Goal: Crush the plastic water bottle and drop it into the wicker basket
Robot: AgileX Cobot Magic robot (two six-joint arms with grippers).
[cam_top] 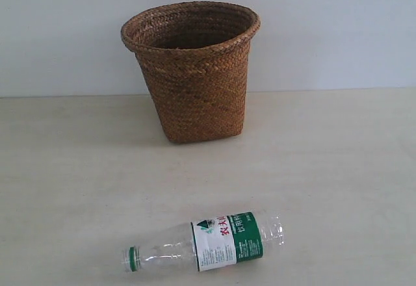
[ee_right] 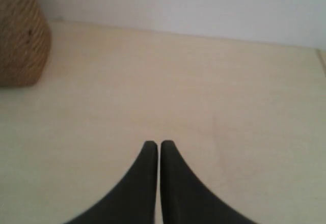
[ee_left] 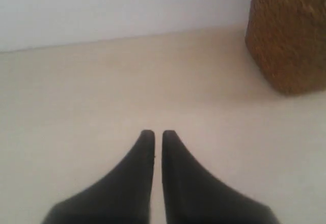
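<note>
The plastic water bottle (cam_top: 208, 244) lies on its side near the front of the table, green cap to the left, its white-and-green label with red characters facing up. Behind it the wicker basket (cam_top: 193, 71) stands upright at the back, against the wall. Neither arm shows in the exterior view. My left gripper (ee_left: 158, 132) is shut with nothing between its black fingers, hovering over bare table with the wicker basket (ee_left: 288, 35) off to one side. My right gripper (ee_right: 158, 143) is also shut and holds nothing, and a corner of the wicker basket (ee_right: 20, 40) sits at that view's edge. Neither wrist view shows the bottle.
A pale wooden table (cam_top: 338, 169) carries everything, and a plain white wall (cam_top: 338, 26) closes off the back. Open tabletop lies on both sides of the basket and between the basket and the bottle.
</note>
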